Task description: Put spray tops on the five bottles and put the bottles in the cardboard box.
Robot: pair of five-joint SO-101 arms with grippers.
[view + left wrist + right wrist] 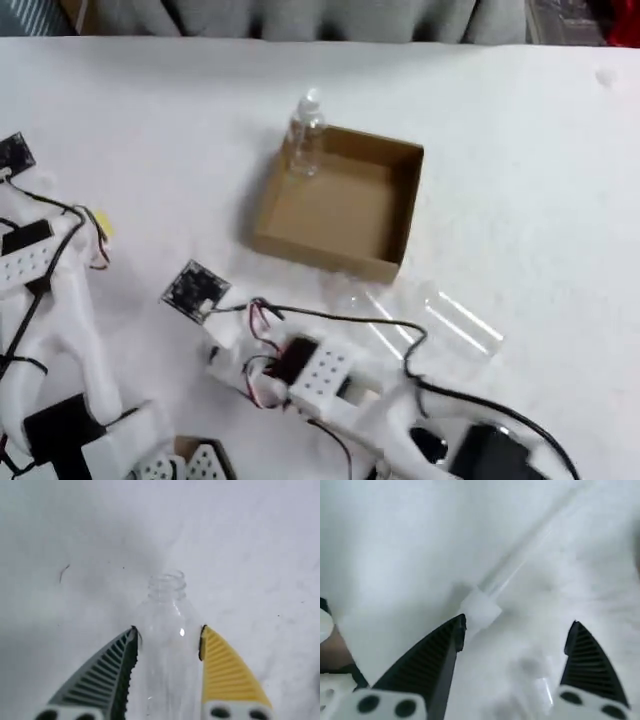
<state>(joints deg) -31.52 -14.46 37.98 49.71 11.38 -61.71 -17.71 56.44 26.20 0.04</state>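
left end effector (pixel 168 628) clamped on bottle (pixel 167 602), base cut off | right end effector (pixel 518 620) apart by spray top (pixel 480 610)

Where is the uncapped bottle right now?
In the left wrist view, the uncapped bottle is gripped between the fingers of the left gripper, white table behind.

The spray top (pixel 480 611) lies on the white bench (pixel 390 540). Your right pincer (pixel 519 624) stands wide open at it, one black fingertip (pixel 457 630) just beside its white collar, the other well apart. Its clear tube (pixel 520 560) runs away from the pincer.
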